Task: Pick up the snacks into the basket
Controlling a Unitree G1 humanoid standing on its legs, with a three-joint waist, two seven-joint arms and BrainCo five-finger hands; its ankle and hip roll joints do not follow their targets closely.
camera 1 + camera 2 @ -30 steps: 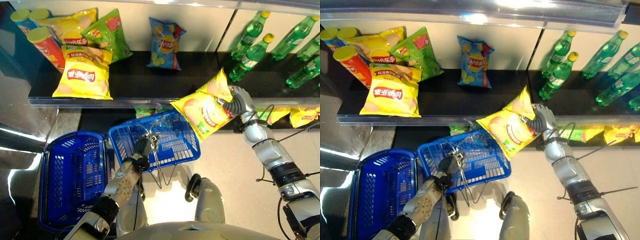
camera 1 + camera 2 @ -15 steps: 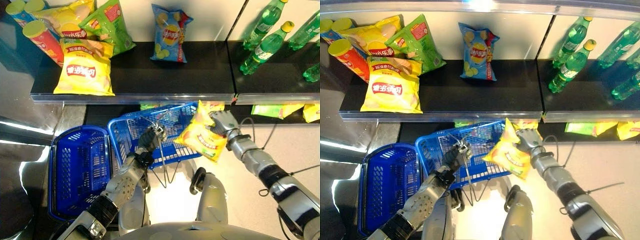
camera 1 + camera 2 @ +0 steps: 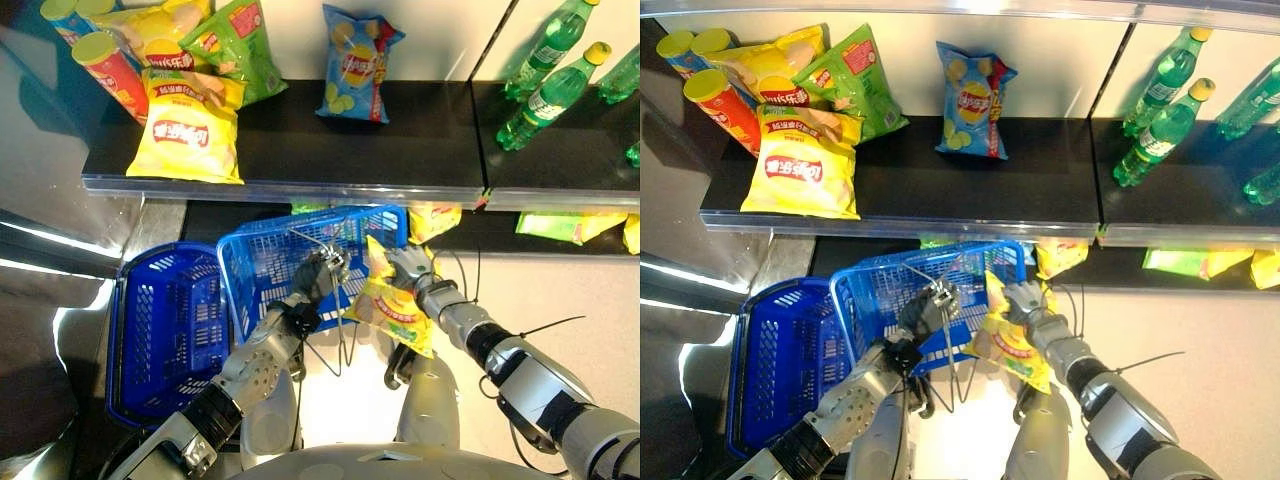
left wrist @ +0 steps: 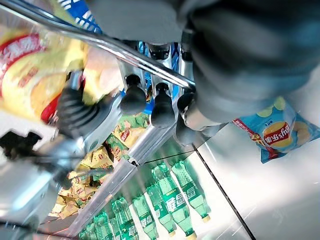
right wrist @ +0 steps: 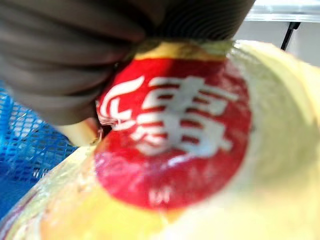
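Beside the basket (image 3: 262,268) rim, our right hand (image 3: 408,268) clamps the yellow chip bag (image 3: 393,308) while our left hand (image 3: 312,279) grips the basket's wire handle (image 3: 345,296); released now, the bag might snag that handle and fall outside

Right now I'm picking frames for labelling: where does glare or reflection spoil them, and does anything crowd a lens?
Left eye view: bright glare streaks on the metal panel and a glint along the shelf edge. Right wrist view: the yellow chip bag, gripped by the right hand, sits against the lens. Left wrist view: the left hand, curled round the basket handle, crowds the foreground.
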